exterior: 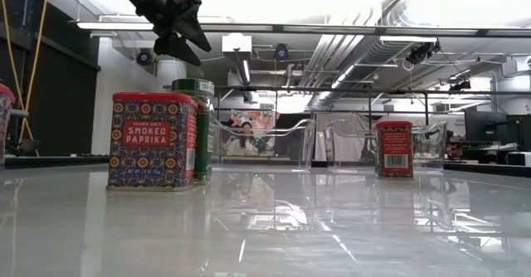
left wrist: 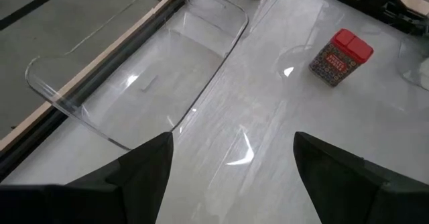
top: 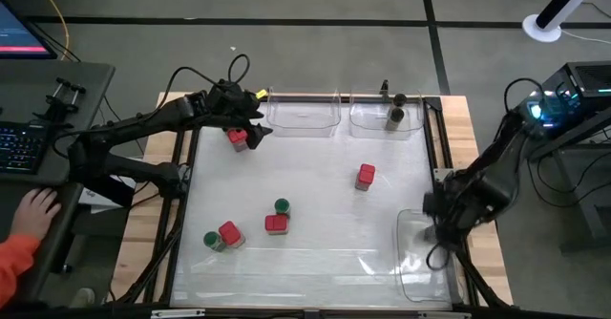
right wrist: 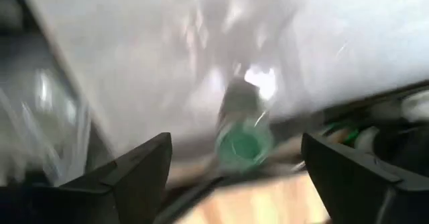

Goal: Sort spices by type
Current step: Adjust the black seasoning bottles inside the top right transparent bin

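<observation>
My right gripper [top: 439, 219] hangs open over the clear bin [top: 420, 257] at the table's right edge, pointing down. In its wrist view a green-capped spice jar [right wrist: 242, 143] shows blurred below the wide-spread fingers, apart from them. My left gripper [top: 250, 118] hovers open at the far left, above a red-capped jar [top: 238, 138]. On the table stand a red-capped jar [top: 366, 176] right of centre, a green one [top: 282, 206] with a red one [top: 277, 224], and another red [top: 229, 233] and green [top: 212, 241] pair at the near left. Two dark-capped jars [top: 396, 116] sit in a far bin.
Two clear bins [top: 304, 112] line the far edge, one holding the dark-capped jars. A black frame rail [top: 434, 138] runs along the table's sides. A person's hand [top: 36, 212] rests left of the table, by a keyboard.
</observation>
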Tool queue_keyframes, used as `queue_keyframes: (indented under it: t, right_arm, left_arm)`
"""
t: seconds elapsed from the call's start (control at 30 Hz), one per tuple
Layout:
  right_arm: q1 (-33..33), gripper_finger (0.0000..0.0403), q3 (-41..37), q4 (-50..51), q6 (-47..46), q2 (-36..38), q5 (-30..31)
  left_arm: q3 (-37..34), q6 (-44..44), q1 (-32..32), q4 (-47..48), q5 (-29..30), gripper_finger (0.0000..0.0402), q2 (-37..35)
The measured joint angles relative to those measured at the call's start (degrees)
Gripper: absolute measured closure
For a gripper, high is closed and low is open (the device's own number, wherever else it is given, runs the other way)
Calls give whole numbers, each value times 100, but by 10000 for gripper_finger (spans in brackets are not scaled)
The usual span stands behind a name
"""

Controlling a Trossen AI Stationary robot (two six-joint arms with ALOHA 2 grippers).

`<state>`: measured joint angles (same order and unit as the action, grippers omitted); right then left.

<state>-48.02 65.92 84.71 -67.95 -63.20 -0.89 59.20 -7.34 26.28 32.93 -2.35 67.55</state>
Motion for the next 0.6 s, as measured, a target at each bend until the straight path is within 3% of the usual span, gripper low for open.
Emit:
queue_keyframes:
  t: [0.07, 0.17, 0.23, 0.3, 0.37, 0.47, 0.6]
  right_arm:
    - [376, 79, 464, 285, -134, 0, 973]
    - [1433, 107, 1019, 438, 25, 9, 2698]
    - [2415, 144, 1225, 298, 568, 9, 3557]
    - [3544, 197, 1275, -182, 1601, 9, 3987]
    - [4786, 263, 1193, -951, 2836, 1, 3895]
    - [6700, 371, 758, -2162, 4443, -100, 2779]
    - [8843, 387, 199, -3308, 5032, -644, 1141]
  left_arm:
    - [0, -72, 0, 41, -2, 106, 0]
    - [0, -251, -9, 11, -2, 106, 0]
    - [0, -325, -11, 0, -2, 106, 0]
    - [0, -412, -11, -58, -4, 106, 2]
    - [0, -539, -14, -177, -28, 106, 1]
    - [0, -749, -20, -442, -262, 106, 2]
    - [0, -1025, -152, -747, -339, 106, 1]
